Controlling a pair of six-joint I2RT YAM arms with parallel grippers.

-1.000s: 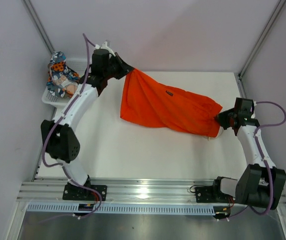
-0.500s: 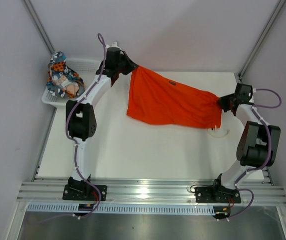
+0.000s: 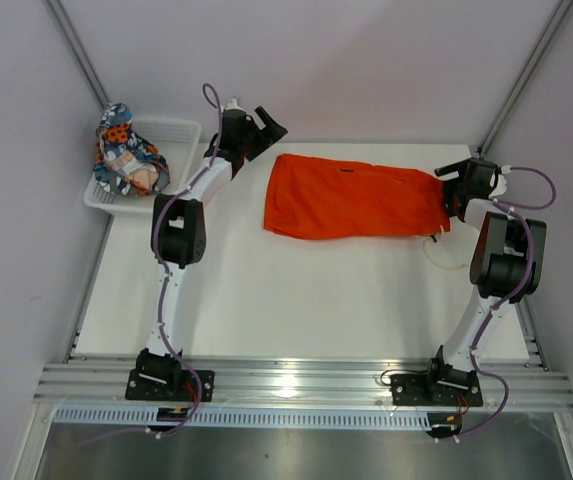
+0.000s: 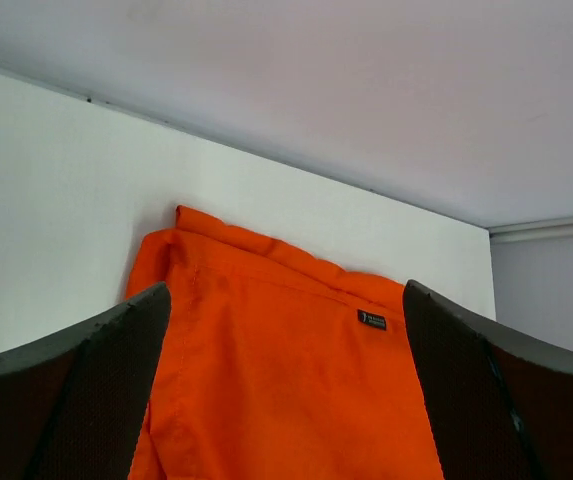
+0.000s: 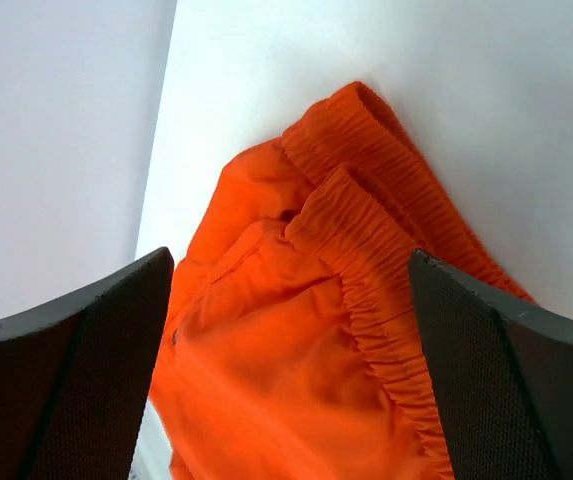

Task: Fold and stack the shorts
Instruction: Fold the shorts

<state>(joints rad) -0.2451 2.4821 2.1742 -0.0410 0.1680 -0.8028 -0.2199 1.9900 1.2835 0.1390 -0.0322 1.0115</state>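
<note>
The orange shorts (image 3: 356, 200) lie spread flat across the far part of the white table, with a small black label (image 4: 371, 319) near their back edge. My left gripper (image 3: 271, 122) hovers open just beyond their left end, the cloth lying below its parted fingers (image 4: 284, 300). Open too, my right gripper (image 3: 448, 192) is at their right end, over the elastic waistband (image 5: 386, 290). Neither gripper holds cloth. A white drawstring (image 3: 436, 245) trails from the right end. The printed shorts (image 3: 126, 150) sit bunched in the white basket (image 3: 171, 130).
The basket stands at the table's far left corner beside the left wall. Grey walls close in the back and both sides, and metal frame posts (image 3: 521, 75) run up at the corners. The aluminium rail (image 3: 286, 385) with both arm bases is along the near edge.
Both grippers have opened and let go of the orange shorts, which dropped from a stretched, lifted hang to lie flat. Both arms have reached farther toward the back wall.
</note>
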